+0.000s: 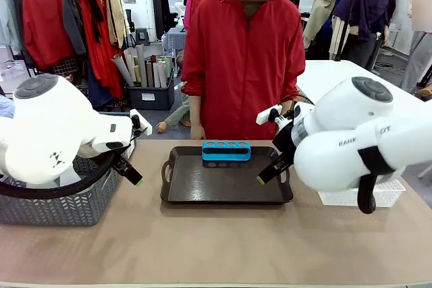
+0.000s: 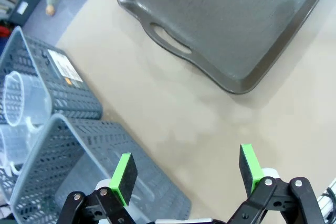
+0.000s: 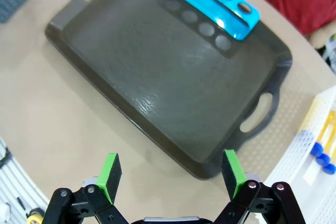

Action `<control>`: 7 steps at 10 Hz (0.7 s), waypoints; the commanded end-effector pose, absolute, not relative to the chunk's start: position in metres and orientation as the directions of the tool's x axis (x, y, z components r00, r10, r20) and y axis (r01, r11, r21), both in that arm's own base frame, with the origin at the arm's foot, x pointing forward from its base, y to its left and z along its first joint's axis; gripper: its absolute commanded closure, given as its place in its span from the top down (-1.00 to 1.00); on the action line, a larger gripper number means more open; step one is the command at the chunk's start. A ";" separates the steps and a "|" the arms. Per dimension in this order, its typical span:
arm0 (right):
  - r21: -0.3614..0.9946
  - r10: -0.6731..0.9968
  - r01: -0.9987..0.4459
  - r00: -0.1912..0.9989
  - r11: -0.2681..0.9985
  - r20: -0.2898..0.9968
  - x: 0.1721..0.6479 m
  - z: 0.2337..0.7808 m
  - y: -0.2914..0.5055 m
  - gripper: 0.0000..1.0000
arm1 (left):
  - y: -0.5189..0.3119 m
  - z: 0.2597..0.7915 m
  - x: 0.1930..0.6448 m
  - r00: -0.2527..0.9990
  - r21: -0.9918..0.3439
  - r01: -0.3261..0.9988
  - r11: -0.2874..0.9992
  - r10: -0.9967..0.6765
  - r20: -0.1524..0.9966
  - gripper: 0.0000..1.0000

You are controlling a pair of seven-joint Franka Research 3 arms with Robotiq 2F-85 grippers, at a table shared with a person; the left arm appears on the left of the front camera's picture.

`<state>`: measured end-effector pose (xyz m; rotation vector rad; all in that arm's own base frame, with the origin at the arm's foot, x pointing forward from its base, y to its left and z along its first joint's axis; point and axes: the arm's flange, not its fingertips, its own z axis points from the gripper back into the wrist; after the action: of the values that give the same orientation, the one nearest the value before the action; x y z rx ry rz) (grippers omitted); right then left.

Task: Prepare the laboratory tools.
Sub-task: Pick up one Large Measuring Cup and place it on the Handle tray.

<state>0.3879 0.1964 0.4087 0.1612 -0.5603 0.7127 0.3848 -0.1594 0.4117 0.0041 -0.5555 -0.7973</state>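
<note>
**Rack set out, tubes and glassware waiting in the baskets**

We are hovering both arms over the table with nothing in hand. Our left gripper [image 2: 187, 174] is hanging with its green pads spread wide above bare tabletop [image 2: 184, 124], between the grey basket [image 2: 73, 98] and the left handle of the dark tray [image 2: 231, 30]. Our right gripper [image 3: 171, 174] is gaping just as wide and just as empty, above the tray's near right corner.

We are judging the task as barely begun. The small blue rack [image 1: 226, 151] is standing on the tray against its far rim, and all four of its holes are looking empty. The test tubes [image 3: 321, 157] are lying in the white basket [image 3: 296, 171] just beside the tray's right handle. We are counting three blue caps, though more may be hiding past the picture's edge. The clear beaker [image 2: 17, 100] is sitting inside the grey basket on our left. A second pale vessel is showing beneath it, too cut off for us to call it the flask.

As we are reading it, nearly everything is left to do. The tubes are waiting to go into the rack, and the beaker and flask are waiting to come out of their basket. The person [image 1: 243, 59] is standing at the far side behind the tray.
</note>
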 end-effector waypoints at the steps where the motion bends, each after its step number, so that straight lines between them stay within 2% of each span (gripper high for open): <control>1: -0.001 0.587 -0.702 0.595 0.712 0.550 0.404 0.443 0.177 1.00 | -0.124 0.412 0.329 0.463 0.262 0.715 0.648 -0.719 0.518 1.00; 2: -0.005 0.593 -0.711 0.582 0.703 0.556 0.408 0.458 0.170 1.00 | -0.118 0.416 0.318 0.464 0.285 0.707 0.647 -0.729 0.502 1.00; 4: 0.019 0.580 -0.720 0.574 0.694 0.578 0.417 0.481 0.149 1.00 | -0.103 0.421 0.299 0.381 0.333 0.707 0.624 -0.732 0.564 1.00; 5: 0.013 0.563 -0.700 0.585 0.714 0.584 0.421 0.488 0.136 1.00 | -0.093 0.423 0.292 0.386 0.319 0.714 0.623 -0.731 0.563 1.00; 6: -0.009 0.555 -0.687 0.579 0.727 0.596 0.423 0.490 0.127 1.00 | -0.091 0.425 0.295 0.506 0.269 0.694 0.668 -0.718 0.478 1.00; 7: -0.003 0.566 -0.691 0.590 0.723 0.575 0.413 0.490 0.150 1.00 | -0.138 0.474 0.376 0.418 0.319 0.695 0.645 -0.722 0.551 1.00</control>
<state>0.4187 0.1342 0.4940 0.2170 -0.5946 0.7194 0.3731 -0.1273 0.4770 0.0380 -0.6773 -0.8756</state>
